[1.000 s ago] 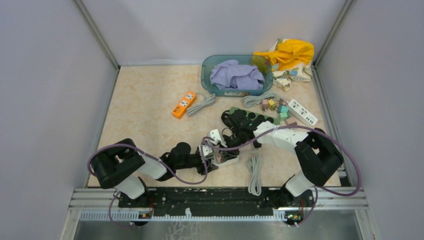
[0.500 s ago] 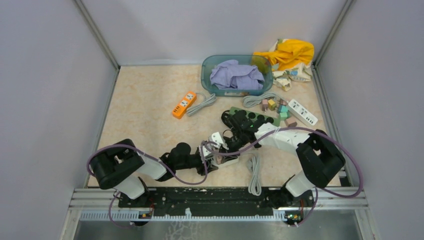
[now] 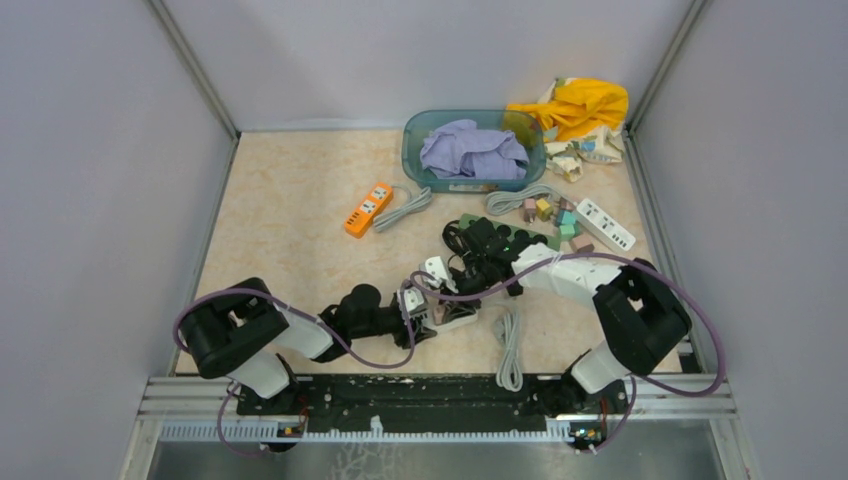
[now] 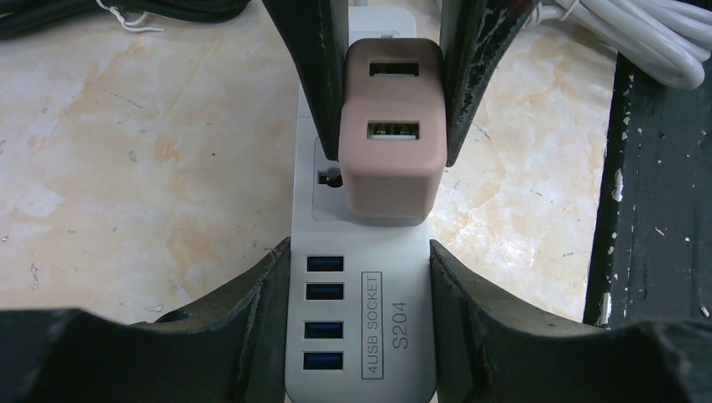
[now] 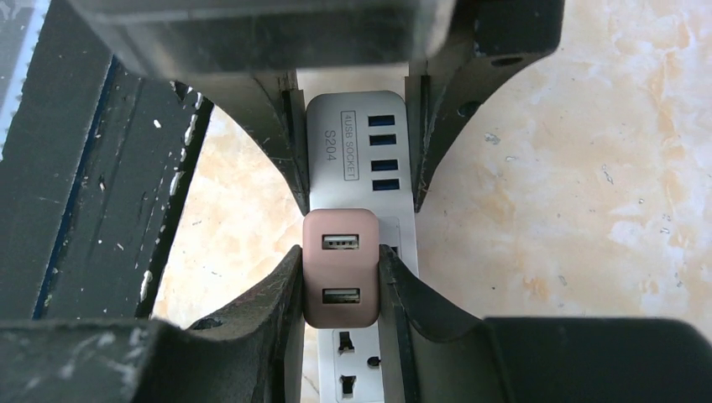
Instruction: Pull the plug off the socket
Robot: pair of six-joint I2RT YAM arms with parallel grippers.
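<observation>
Clamped tight in right gripper [image 5: 340, 260], by its long sides: pinkish-brown rounded plastic two-port USB plug [image 4: 390, 143]. Standing on white plastic power strip [image 4: 361, 369], beside its blue USB row [image 4: 325, 311], ports up, long axis along strip. Strip's sides gripped by partly closed left gripper [image 4: 357, 260].

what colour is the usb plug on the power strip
Dusty pink, the plug on the white power strip; clearest in the left wrist view.
</observation>
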